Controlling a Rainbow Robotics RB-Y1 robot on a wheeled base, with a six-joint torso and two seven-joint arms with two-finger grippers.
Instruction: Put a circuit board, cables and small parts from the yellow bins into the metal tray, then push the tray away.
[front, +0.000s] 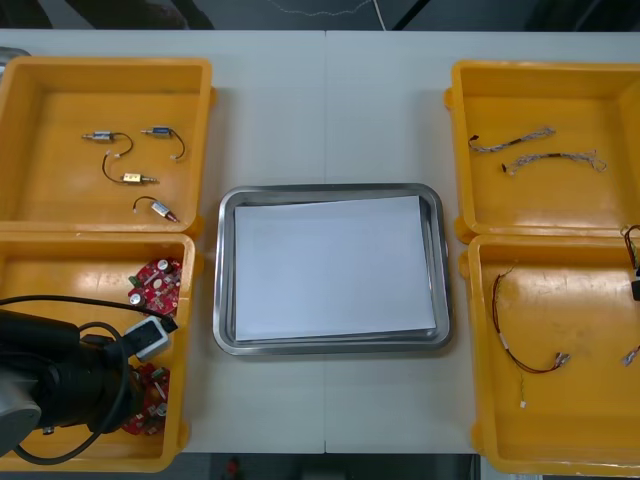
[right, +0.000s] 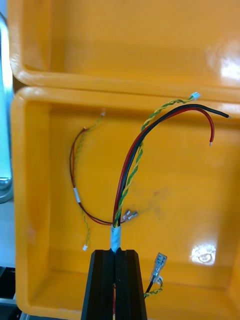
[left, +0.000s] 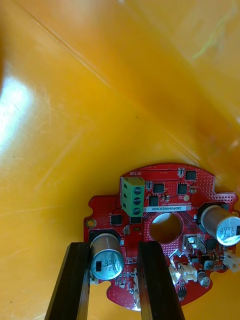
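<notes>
Left gripper (left: 114, 245) is closing on one capacitor of round red circuit board (left: 170, 187), so it may twist loose; right gripper (right: 116, 251) clamps cable bundle (right: 131, 165), free ends liable to snag yellow bin (right: 190, 200).

Right pincer (right: 116, 253) pinches a red-and-yellow cable (right: 129, 170); a second cable (right: 78, 196) lies in the yellow bin (right: 200, 190).
</notes>
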